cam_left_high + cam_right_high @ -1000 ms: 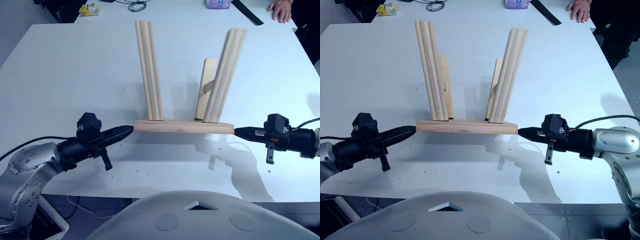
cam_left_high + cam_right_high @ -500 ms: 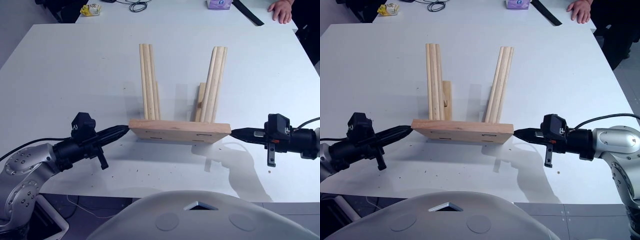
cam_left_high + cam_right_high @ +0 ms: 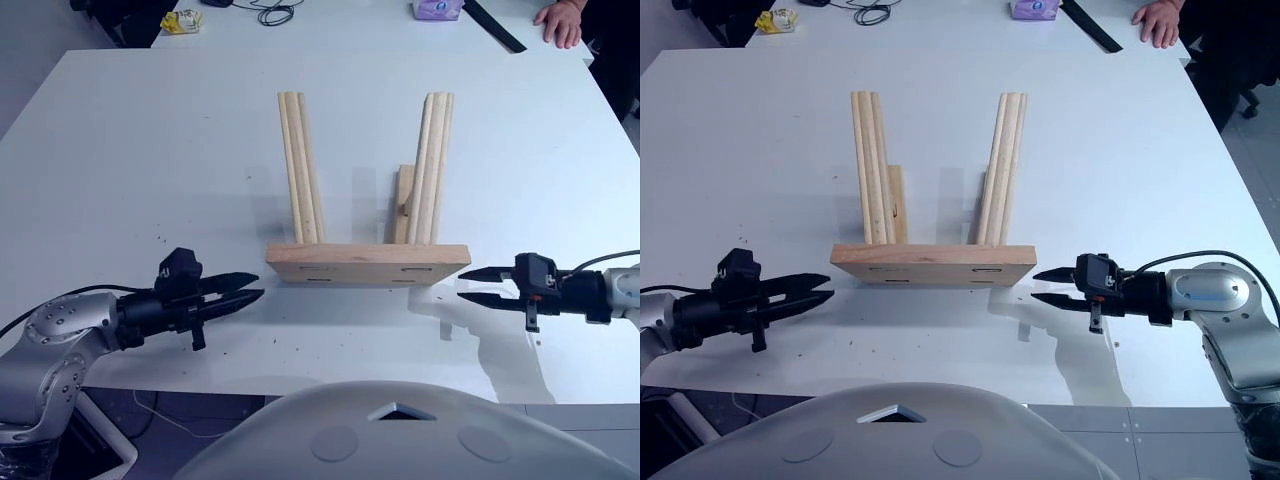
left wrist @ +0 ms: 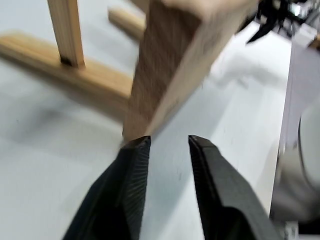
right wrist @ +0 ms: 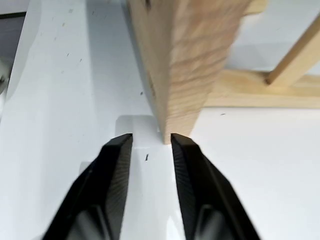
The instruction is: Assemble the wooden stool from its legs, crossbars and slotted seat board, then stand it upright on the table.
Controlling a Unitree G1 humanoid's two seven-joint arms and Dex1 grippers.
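While the stool [image 3: 367,264] lies on its side in the middle of the table [image 3: 130,150], its seat stands on one long edge at the 6 o'clock end, slotted face toward the robot. The legs [image 3: 302,165] run flat along the tabletop toward 12 o'clock, and a crossbar [image 3: 404,205] shows between the right pair.

The left gripper [image 3: 248,298] sits low over the table at about 8 o'clock from the seat, fingers apart, tips just short of the board's left end and holding nothing. The right gripper [image 3: 466,289] sits at about 4 o'clock, fingers likewise spread, near the right end without touching it.
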